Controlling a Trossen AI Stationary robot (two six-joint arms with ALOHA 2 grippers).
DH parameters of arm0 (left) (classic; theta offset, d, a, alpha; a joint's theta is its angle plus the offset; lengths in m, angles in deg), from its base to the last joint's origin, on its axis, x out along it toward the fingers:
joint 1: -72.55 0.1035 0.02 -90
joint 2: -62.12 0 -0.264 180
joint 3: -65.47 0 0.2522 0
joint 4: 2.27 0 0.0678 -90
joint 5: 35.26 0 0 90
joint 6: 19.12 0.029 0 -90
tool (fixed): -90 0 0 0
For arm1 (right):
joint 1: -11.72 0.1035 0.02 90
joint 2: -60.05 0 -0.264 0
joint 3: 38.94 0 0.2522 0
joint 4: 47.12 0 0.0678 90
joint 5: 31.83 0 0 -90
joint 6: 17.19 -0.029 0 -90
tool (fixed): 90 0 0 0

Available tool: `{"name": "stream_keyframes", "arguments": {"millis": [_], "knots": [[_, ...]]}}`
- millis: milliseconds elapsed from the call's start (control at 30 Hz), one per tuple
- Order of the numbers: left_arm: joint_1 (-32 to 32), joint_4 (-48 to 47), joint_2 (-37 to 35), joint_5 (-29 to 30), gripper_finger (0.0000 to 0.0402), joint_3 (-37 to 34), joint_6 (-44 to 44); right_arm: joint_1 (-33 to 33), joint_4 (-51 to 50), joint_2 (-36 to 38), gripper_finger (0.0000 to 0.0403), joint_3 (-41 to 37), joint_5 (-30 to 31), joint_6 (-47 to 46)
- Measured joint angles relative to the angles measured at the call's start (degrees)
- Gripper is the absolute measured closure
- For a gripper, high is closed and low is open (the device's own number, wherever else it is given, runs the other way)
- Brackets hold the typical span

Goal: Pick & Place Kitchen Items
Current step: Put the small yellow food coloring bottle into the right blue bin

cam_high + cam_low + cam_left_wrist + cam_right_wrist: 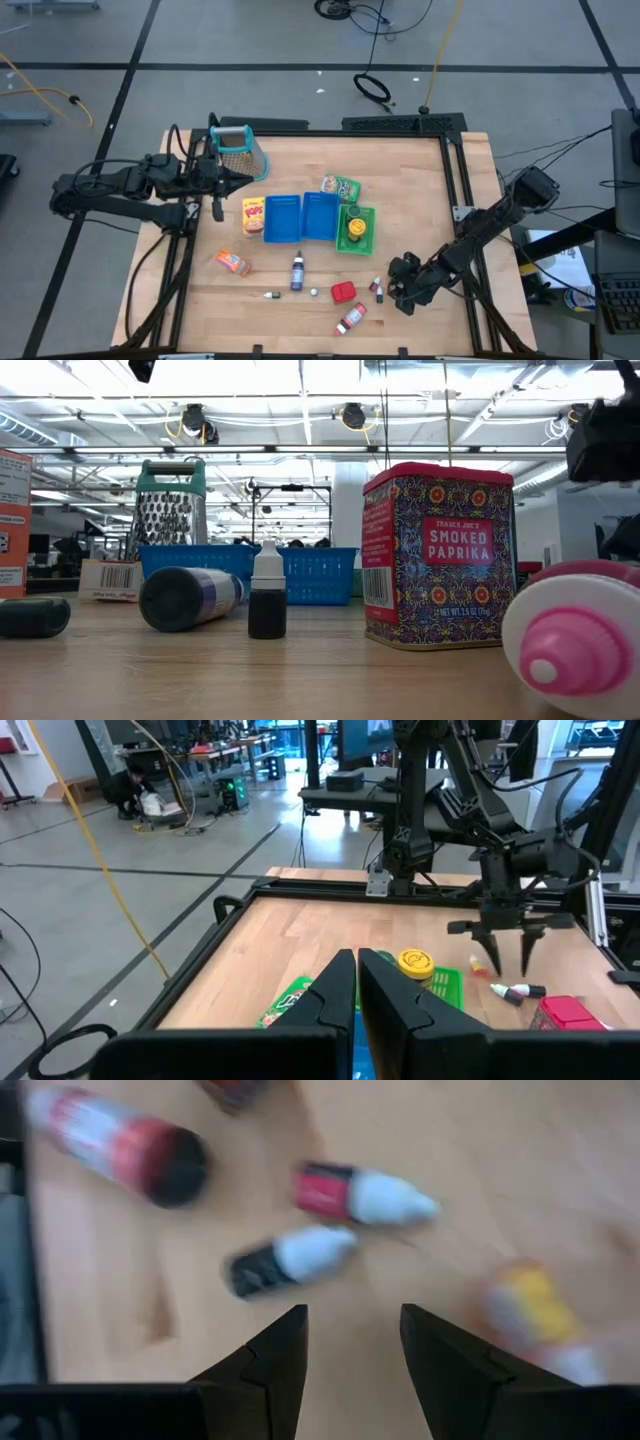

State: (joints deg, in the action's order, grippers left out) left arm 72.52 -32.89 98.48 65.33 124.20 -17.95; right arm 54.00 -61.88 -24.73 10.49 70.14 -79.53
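You're looking at groceries spread mid-desk. Yellow box [254, 217] is lying flat just beside the blue tray's left side. Green pouch [340, 187] is lying at the back, w/ the yellow-lidded jar [355, 225] sitting upright in the green tray. Orange packet [233, 263] is standing upright, front-left. Dark bottle [297, 271] is lying on its side, near centre. Red tin [343, 292] is standing upright, labelled smoked paprika; a red-and-white bottle [351, 318] is lying near it. Tiny dropper bottles [363, 1194] are lying on their sides, front-right.
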Motion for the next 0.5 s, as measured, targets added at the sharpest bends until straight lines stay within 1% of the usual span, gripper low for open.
{"name": "stream_keyframes", "arguments": {"millis": [67, 167, 267, 433, 500], "knots": [[0.0, 0.0, 0.0, 0.0, 0.038, 0.0, 0.0, 0.0, 1.2, 0.9, 0.0248, 0.0, 0.1, 1.2], [0.0, 0.0, 0.0, 0.0, 0.038, 0.0, 0.0, -0.2, 0.0, 2.2, 0.0248, 0.0, 0.6, 3.0], [0.0, 0.0, 0.0, 0.0, 0.038, 0.0, 0.1, -0.4, -2.4, 4.7, 0.0248, 0.0, 3.7, 5.6], [0.0, 0.0, 0.0, 0.0, 0.038, 0.0, 0.1, -1.1, -9.3, 9.8, 0.0248, 0.1, 8.9, 8.9], [0.0, 0.0, 0.0, 0.0, 0.038, 0.0, 0.0, -1.6, -13.0, 10.6, 0.0248, 0.1, 9.1, 8.9]]}}
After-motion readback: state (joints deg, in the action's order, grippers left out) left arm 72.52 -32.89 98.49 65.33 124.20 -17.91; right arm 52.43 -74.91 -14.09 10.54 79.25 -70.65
